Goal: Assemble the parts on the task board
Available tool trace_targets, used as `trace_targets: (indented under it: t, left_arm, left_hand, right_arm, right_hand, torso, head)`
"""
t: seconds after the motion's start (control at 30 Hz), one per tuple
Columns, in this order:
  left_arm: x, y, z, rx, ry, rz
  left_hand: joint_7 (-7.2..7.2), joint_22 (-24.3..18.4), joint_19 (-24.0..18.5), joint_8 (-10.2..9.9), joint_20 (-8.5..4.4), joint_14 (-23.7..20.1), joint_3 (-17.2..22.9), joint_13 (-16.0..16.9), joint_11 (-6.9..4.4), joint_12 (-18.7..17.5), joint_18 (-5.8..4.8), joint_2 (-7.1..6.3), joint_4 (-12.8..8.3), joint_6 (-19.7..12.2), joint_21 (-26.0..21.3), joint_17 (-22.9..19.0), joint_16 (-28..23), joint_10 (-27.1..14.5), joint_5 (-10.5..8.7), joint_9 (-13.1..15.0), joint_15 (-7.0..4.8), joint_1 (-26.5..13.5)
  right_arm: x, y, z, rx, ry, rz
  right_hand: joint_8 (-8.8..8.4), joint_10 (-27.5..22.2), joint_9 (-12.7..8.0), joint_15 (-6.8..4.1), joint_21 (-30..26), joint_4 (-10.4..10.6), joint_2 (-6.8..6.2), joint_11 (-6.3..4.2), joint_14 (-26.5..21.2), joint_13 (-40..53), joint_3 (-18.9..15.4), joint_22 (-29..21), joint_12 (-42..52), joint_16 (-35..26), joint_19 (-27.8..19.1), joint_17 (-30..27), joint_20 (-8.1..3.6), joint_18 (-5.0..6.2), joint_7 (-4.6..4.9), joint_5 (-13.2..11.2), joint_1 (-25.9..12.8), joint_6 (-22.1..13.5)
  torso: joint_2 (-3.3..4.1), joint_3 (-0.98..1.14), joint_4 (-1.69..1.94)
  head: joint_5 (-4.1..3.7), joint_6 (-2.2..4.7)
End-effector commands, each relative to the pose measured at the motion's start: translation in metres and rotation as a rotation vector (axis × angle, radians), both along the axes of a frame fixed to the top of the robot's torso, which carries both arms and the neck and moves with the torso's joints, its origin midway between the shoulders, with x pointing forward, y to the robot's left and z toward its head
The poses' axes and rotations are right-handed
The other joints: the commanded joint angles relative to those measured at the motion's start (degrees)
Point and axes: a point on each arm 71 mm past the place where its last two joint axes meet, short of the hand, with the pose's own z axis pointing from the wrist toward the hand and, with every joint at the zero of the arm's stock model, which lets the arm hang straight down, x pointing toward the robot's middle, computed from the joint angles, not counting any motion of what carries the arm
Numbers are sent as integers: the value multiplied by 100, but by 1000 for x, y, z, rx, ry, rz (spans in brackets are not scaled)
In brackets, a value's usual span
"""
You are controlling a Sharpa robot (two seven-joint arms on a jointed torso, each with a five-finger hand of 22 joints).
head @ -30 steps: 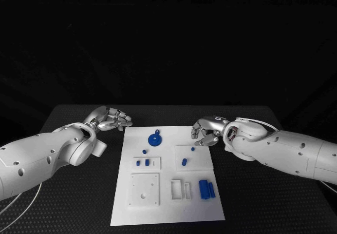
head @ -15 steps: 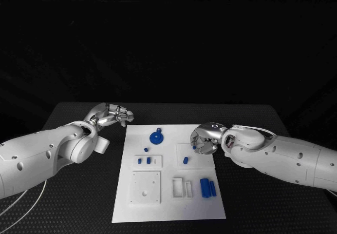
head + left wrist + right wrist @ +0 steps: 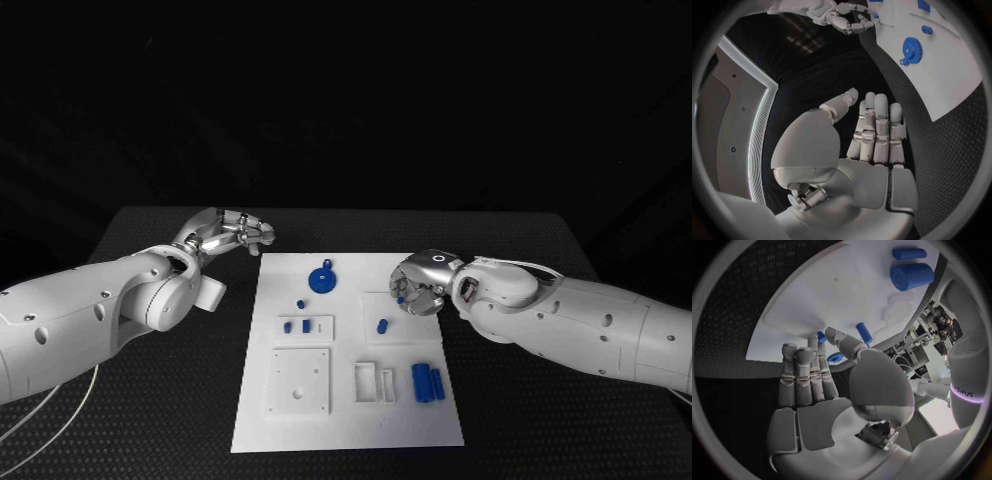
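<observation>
Black table (image 3: 173, 400), fine dotted texture, dark backdrop behind it with nothing readable there. White task board (image 3: 346, 420) lies mid-table, long side running away from the robot.

On the board, head view: blue gear part (image 3: 320, 279) near the far end; tiny blue piece (image 3: 300, 305) just below it; two small blue pegs (image 3: 296, 326) standing in a raised white block on the left; one blue peg (image 3: 381, 326) on the right-centre block; white square plate (image 3: 299, 381) with a hole, near-left; white slotted holder (image 3: 374, 382) beside it; two blue cylinders (image 3: 424, 382) side by side at the near-right edge.

Left hand (image 3: 228, 238) sits off the board over the table, beyond the far-left corner. Left wrist view: fingers (image 3: 877, 127) straight and pressed side by side, thumb apart, nothing held.

Right hand (image 3: 418, 285) is over the board's right edge, above the right-centre block. Right wrist view: fingers (image 3: 804, 372) straight and close together, thumb tip reaching to the fingertips; a small blue peg between them, contact can't be told.

Writing: small dark lettering on the robot's body in the right wrist view, too small to read reliably. No labels on the board.
</observation>
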Motion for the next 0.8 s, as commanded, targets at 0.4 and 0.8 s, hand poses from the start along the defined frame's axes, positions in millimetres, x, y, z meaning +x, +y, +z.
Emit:
trace_targets:
  t: [0.4, 0.8]
  left_arm:
    - [-1, 0, 1, -22, 11, -11]
    - [0, 1, 1, -20, 14, -11]
  left_hand:
    - [12, -7, -34, -37, -335, 1, -14, -9, 19, -33, -108, 6, -8, -56, -39, -4, -47, -26, 23, -12, 36, -74]
    - [13, -7, -34, -38, -335, 3, -12, -10, 21, -36, -107, 8, -7, -60, -40, -3, -50, -30, 24, -13, 37, -75]
  right_arm:
    - [-5, 0, -13, -128, -9, 12]
    - [-8, 5, -13, -149, -46, 21]
  right_hand:
    - [71, 357, 16, -123, -12, 206, -24, -89, 69, -32, 754, 100, -118, 103, 134, -53, -28, 114, -89, -626, 174, 280]
    - [169, 651, 42, -231, 117, 207, -7, -201, 220, 13, 1068, 111, -102, 240, 308, -2, -121, 114, -189, -719, 264, 536]
  torso:
    - [-7, -1, -5]
    - [-5, 0, -6]
  head:
    - [-10, -37]
    - [-37, -50]
